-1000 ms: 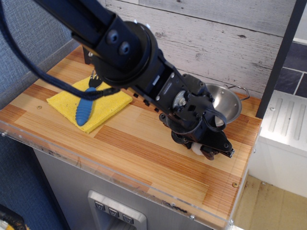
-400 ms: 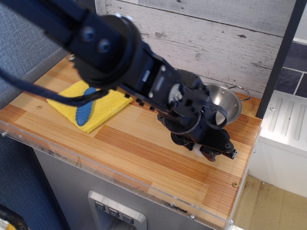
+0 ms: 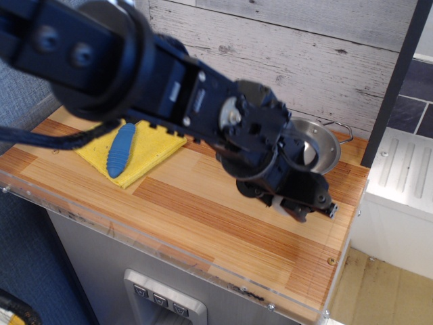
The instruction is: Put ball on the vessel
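Compared with a second ago, the arm has swung so its bulk covers more of the yellow cloth [image 3: 145, 145], and the gripper [image 3: 302, 206] sits a touch higher and nearer the vessel [image 3: 323, 143], carrying the ball [image 3: 279, 205] with it. Only a small white sliver of the ball shows, tucked under the wrist at the gripper's nine o'clock side, between the dark fingers [image 3: 318, 203]; the fingers look closed around it, though the contact faces are hidden. Whether the ball has cleared the wooden counter [image 3: 203, 217] I cannot tell; it seems just above it.

The vessel lies at about one o'clock from the gripper, near but apart, its rim partly hidden by the wrist. To do this transfer well, I judge the ball should be lifted clear of the rim, moved toward one o'clock until centred over the bowl, then lowered before letting go, since the rounded ball could roll out or knock the wire handle

A blue-handled fork [image 3: 120, 149] rests on the cloth
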`<action>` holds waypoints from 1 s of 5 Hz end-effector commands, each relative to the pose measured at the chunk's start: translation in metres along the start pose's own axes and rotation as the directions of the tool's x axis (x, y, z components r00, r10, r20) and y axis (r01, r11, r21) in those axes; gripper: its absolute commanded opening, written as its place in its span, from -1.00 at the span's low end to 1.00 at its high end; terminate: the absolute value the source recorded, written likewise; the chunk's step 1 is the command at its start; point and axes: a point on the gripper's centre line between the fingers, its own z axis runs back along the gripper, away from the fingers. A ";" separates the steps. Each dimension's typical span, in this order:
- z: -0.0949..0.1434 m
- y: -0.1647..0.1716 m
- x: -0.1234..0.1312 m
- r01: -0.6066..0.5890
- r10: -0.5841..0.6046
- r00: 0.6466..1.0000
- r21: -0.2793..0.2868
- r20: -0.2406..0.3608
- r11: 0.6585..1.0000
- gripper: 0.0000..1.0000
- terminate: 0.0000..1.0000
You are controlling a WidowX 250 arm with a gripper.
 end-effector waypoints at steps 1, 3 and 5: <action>0.021 0.022 0.063 -0.031 0.025 0.989 0.035 0.148 0.999 -1.00 -1.00; 0.000 0.045 0.088 -0.095 0.092 0.991 0.026 0.092 0.995 -1.00 -1.00; -0.022 0.056 0.081 -0.119 0.122 0.990 0.044 -0.065 0.992 -1.00 -1.00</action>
